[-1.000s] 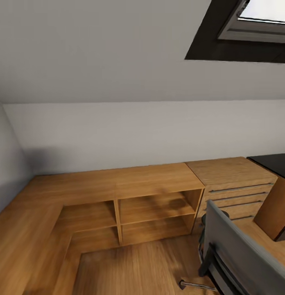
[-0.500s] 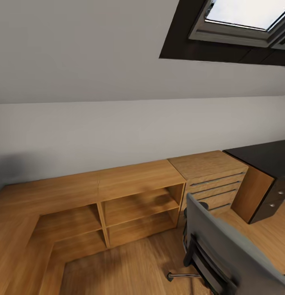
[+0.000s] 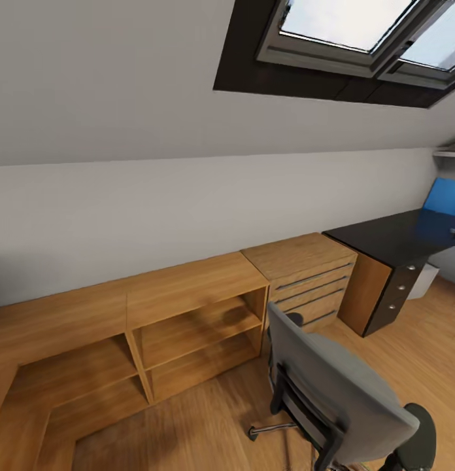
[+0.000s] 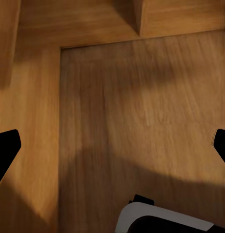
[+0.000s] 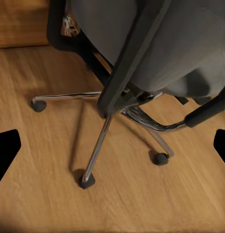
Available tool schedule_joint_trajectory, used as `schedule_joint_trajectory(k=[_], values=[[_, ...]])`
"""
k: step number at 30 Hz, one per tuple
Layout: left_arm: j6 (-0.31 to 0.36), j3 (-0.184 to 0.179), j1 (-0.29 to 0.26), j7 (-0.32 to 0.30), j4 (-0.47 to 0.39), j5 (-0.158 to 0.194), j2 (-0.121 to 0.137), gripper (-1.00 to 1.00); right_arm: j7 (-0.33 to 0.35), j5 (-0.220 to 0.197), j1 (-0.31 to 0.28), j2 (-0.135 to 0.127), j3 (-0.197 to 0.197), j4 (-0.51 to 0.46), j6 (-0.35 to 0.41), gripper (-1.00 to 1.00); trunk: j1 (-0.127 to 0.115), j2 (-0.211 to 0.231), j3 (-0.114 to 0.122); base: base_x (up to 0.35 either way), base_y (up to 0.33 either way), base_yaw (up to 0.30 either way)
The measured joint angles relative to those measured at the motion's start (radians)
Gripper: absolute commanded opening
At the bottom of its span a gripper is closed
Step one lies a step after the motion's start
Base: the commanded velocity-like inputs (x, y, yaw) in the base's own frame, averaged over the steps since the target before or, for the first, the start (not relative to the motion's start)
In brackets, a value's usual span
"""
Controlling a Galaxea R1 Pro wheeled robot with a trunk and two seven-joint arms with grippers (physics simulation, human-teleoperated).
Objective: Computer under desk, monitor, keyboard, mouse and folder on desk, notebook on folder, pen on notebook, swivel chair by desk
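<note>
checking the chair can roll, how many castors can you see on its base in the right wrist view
3 castors show on the swivel chair: one by the wooden cabinet, one nearest the camera, one under the armrest side. Others may be hidden behind the seat.

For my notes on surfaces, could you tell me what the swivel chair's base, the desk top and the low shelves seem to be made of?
The swivel chair base looks like polished metal: thin silvery spokes with bright highlights, ending in dark castors, probably plastic. The desk top looks matte black, perhaps laminate; it carries a faint blue reflection. The low shelves look like light wood or veneer, with visible grain.
</note>
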Motion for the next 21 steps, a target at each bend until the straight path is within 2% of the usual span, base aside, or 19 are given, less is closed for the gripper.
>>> schedule_joint_trajectory(k=[6,13,21], values=[[-0.001,0.0,0.0,0.0,0.0,0.0,0.0,1.0,0.0,0.0,0.0,0.0,0.0,0.0,0.0,1.0,0.0,0.0,-0.003,0.033,0.005,-0.286],[-0.001,0.0,0.0,0.001,0.0,0.0,0.0,1.0,0.0,0.0,0.0,0.0,0.0,0.0,0.0,1.0,0.0,0.0,-0.007,0.215,0.042,-0.286],[0.0,0.0,0.0,0.002,0.0,0.0,0.0,1.0,0.0,0.0,0.0,0.0,0.0,0.0,0.0,1.0,0.0,0.0,-0.011,0.122,0.004,-0.286]])
